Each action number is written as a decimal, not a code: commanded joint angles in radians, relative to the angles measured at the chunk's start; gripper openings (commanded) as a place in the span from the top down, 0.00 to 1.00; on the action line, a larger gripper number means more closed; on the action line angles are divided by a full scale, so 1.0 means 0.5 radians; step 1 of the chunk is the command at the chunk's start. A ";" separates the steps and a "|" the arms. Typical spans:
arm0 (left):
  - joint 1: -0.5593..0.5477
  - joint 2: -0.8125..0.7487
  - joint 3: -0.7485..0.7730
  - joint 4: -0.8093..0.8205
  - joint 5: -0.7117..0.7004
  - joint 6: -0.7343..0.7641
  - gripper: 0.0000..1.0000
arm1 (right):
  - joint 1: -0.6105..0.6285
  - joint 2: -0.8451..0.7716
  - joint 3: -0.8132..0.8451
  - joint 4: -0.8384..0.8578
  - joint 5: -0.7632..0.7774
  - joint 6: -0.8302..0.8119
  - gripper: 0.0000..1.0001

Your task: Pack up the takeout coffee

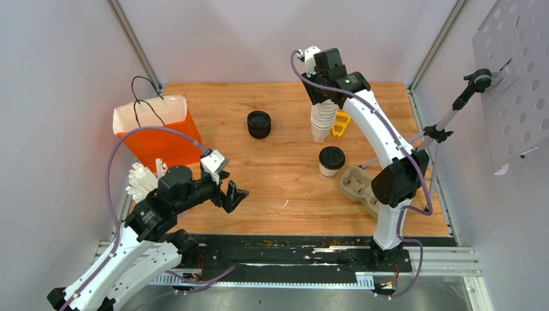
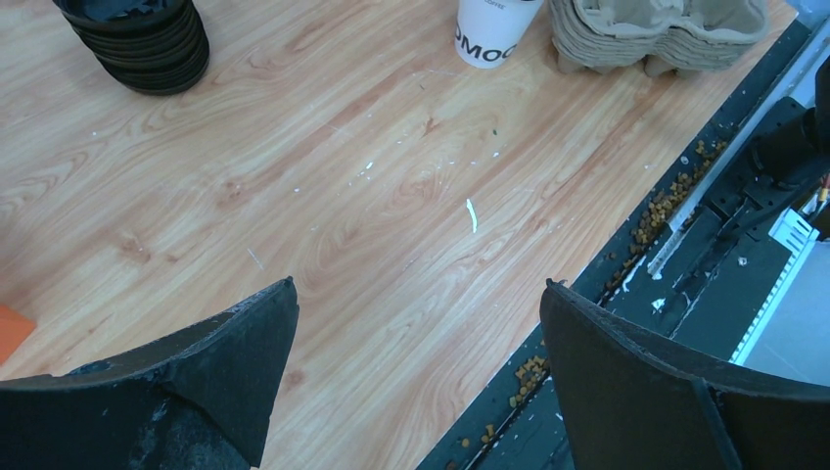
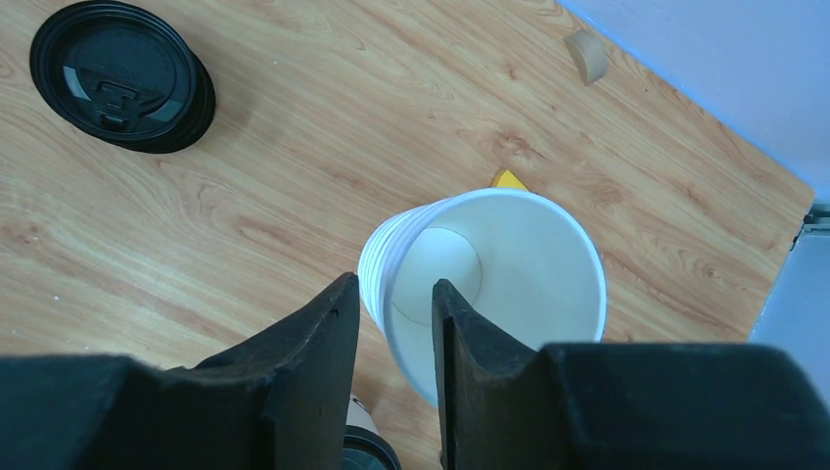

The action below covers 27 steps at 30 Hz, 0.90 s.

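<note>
R gripper (image 3: pixel 396 294) straddles nested cup stack (image 3: pixel 529 264) rim, can't tell if clamped; best lift straight, slow. L gripper (image 2: pixel 419 294) splayed, empty.

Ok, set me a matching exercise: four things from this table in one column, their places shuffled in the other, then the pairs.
Things
1. orange paper bag
2. stack of black lids
3. lidded cup
4. stack of lidless cups

Places
A. rim between the fingers of the right tool
B. farthest left, handles up
C. just left of the cardboard cup carrier
D. alone, between the bag and the lidless cups

Pairs: 1-B, 2-D, 3-C, 4-A
</note>
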 commanded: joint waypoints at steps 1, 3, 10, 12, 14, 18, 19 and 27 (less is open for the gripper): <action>0.002 -0.019 0.000 0.053 -0.007 -0.005 0.00 | -0.017 0.019 0.069 0.024 0.040 -0.057 0.68; 0.002 -0.018 0.004 0.046 -0.013 -0.002 0.00 | -0.019 0.036 0.079 0.016 0.044 -0.064 0.70; 0.002 -0.010 0.009 0.025 -0.064 0.007 0.00 | -0.022 0.040 0.052 0.014 -0.010 -0.066 0.84; 0.004 -0.012 0.010 0.021 -0.072 0.010 0.00 | -0.022 0.036 0.047 0.015 -0.014 -0.073 0.90; 0.004 -0.018 0.008 0.023 -0.076 0.010 0.00 | -0.023 0.032 0.059 0.003 -0.015 -0.082 0.95; 0.004 -0.018 0.008 0.022 -0.083 0.015 0.00 | -0.023 0.013 0.139 -0.029 0.023 -0.115 0.99; 0.004 -0.018 0.007 0.021 -0.083 0.016 0.00 | -0.023 0.006 0.160 -0.036 0.036 -0.123 0.99; 0.004 -0.009 0.007 0.040 -0.092 0.020 0.00 | -0.021 -0.122 0.234 -0.044 0.097 -0.180 0.98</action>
